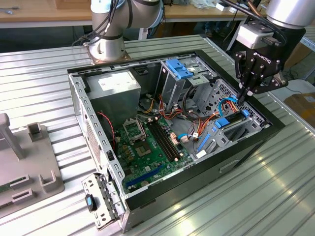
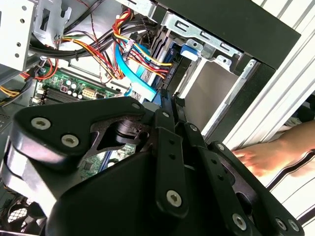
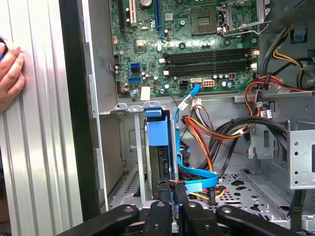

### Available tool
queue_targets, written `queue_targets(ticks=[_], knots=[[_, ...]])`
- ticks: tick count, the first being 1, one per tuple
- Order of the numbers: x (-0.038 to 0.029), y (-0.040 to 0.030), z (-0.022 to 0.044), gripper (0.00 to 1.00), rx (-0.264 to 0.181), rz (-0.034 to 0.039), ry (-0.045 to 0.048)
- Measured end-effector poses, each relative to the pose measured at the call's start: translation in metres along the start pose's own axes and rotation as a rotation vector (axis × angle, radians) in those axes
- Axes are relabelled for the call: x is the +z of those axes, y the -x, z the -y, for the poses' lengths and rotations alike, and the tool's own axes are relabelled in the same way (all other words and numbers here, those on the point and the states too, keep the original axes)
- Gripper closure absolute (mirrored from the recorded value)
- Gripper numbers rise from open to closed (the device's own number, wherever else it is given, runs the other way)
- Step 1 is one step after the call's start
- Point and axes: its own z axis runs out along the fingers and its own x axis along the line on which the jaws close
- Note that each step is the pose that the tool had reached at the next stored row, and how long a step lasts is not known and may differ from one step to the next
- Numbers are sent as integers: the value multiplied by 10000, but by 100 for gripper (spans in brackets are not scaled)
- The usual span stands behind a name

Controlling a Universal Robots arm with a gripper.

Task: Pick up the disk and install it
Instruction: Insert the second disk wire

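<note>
Exterior view: gripper (image 1: 244, 93) sits low over the open PC case (image 1: 98, 142), fingers clenched together beside the disk (image 1: 230, 121), which stands on edge in the drive bay. First wrist view: disk's blue frame (image 3: 158, 132) slotted in, w/ a hand (image 3: 11, 69) on the counter (image 3: 39, 162).

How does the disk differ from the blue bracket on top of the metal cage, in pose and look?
The disk stands on edge down in a bay, just under the gripper; the blue bracket lies atop the metal cage, apart from it. The disk shows blue only along its frame; the blue bracket is blue all over. Both have bright blue plastic.
</note>
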Motion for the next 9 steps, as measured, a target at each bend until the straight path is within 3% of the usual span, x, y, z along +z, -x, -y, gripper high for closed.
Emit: queue_targets(ticks=[6,9], knots=[[0,0,0,82,-1,-11,0],[0,0,0,75,-1,-15,-1]])
